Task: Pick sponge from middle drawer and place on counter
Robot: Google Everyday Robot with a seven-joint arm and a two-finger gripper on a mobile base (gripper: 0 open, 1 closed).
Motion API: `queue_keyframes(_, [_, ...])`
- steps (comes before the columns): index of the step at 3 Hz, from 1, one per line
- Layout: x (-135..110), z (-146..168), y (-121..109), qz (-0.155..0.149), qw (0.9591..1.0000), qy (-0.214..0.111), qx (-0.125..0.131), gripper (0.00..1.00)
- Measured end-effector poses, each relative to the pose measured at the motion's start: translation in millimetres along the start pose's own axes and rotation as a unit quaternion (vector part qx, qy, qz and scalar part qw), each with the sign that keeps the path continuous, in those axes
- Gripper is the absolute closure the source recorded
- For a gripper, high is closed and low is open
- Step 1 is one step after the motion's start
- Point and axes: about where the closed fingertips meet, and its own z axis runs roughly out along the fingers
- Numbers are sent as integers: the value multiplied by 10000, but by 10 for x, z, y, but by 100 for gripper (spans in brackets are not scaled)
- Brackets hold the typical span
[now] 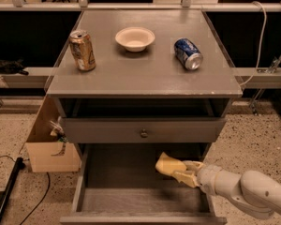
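Note:
The pale-yellow sponge (166,164) is held in my gripper (183,173), which is shut on its right end. It hangs tilted a little above the bare grey floor of the open middle drawer (114,175), at the drawer's right side. My white arm comes in from the lower right. The grey counter (145,67) is the cabinet top above, well over the gripper.
On the counter stand a gold can (82,49) at the left, a white bowl (135,38) in the middle and a blue can (188,53) lying on its side at the right. A shut drawer front with a knob (143,133) overhangs the open drawer. A cardboard box (50,146) sits on the floor at the left.

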Motion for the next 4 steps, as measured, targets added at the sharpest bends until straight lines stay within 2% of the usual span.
queue_keyframes(1, [-211, -365, 236, -676, 9976, -156, 32, 100])
queue_keyframes(2, [-648, -996, 653, -1662, 9849, -416, 265, 100])
queue_keyframes(3, [-981, -1255, 970, -2235, 9726, -539, 352, 100])
queue_keyframes(4, [-1030, -1301, 989, -2281, 9711, -575, 404, 100])
